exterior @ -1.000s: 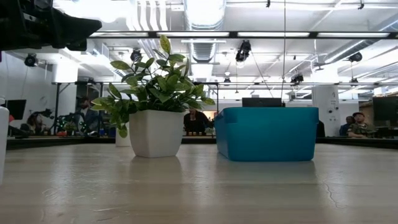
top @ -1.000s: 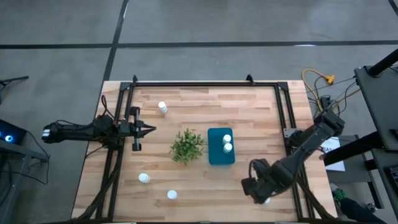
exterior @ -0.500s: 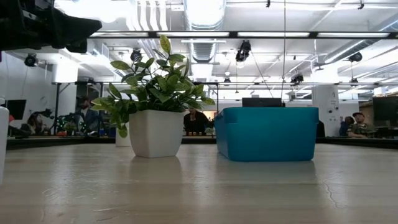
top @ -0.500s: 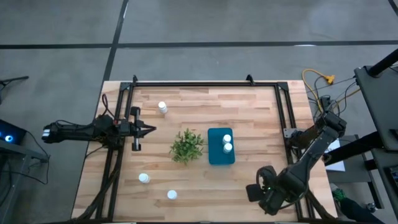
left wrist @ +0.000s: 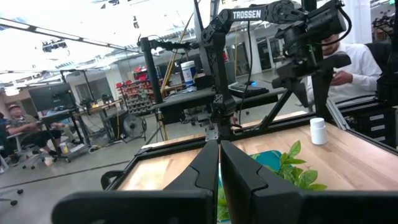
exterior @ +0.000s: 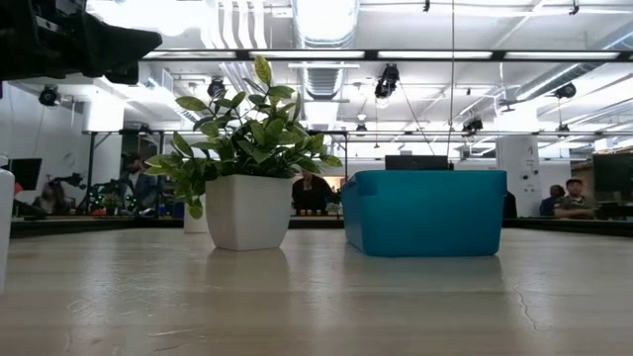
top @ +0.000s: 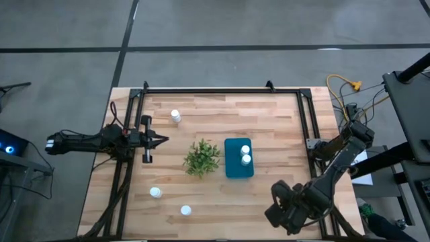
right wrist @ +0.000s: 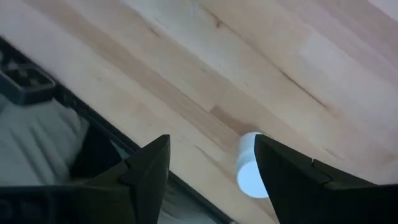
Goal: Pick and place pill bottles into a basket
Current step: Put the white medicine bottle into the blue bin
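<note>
My right gripper [top: 285, 214] hangs open over the table's near right corner, pointing steeply down. Its wrist view shows one white pill bottle [right wrist: 251, 165] upright on the wood below, beside one finger [right wrist: 283, 177] and clear of both. In the high view the gripper hides this bottle. Three more pill bottles stand loose: far left [top: 175, 115], near left [top: 155, 192] and by the near edge [top: 185, 210]. Two bottles [top: 245, 154] stand inside the teal basket [top: 232, 168] at mid-table. My left gripper [top: 163, 140] waits shut at the left side, level.
A potted green plant [top: 202, 156] stands just left of the basket. A black frame rail [top: 312, 134] runs along the table's right edge, close to the right arm. Bare wood lies between the basket and the near right corner. People sit in the room beyond the table.
My right gripper has shifted toward the table's near edge and a little right, rolling about its own axis, and now covers the corner bottle in the high view. Its fingers have stayed open. The bottles, the basket and the plant have not moved.
</note>
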Robot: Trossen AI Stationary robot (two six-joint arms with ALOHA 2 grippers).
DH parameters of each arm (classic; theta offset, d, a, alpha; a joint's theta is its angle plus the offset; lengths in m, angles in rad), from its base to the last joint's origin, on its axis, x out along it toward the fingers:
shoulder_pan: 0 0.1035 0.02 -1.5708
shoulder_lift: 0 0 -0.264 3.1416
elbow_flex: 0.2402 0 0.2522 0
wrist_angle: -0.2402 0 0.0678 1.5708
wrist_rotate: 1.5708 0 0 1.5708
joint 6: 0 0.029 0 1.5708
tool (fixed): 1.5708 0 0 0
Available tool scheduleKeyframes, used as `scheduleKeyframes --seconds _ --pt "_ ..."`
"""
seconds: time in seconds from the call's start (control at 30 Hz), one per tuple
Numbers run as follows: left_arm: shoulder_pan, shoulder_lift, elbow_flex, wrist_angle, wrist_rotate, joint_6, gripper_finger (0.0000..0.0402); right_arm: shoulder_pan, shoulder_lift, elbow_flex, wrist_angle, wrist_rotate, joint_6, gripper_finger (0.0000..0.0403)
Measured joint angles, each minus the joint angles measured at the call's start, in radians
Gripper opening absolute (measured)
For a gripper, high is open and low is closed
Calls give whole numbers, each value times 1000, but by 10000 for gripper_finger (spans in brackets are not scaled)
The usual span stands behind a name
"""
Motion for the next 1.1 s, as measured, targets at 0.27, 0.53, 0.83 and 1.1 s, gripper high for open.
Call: scheduleKeyframes --seconds 0.27,0.53,0.83,1.1 --pt "0 0 0 -2 0 -1 0 1 0 0 23 -25 -231 224" --pt "0 6 0 -13 0 -6 0 8 0 0 21 -67 -425 224" --pt "0 30 0 -16 0 -29 0 54 0 -20 13 -156 -595 224" --pt "0 47 0 -15 0 -29 0 53 1 -67 23 -160 -626 224"
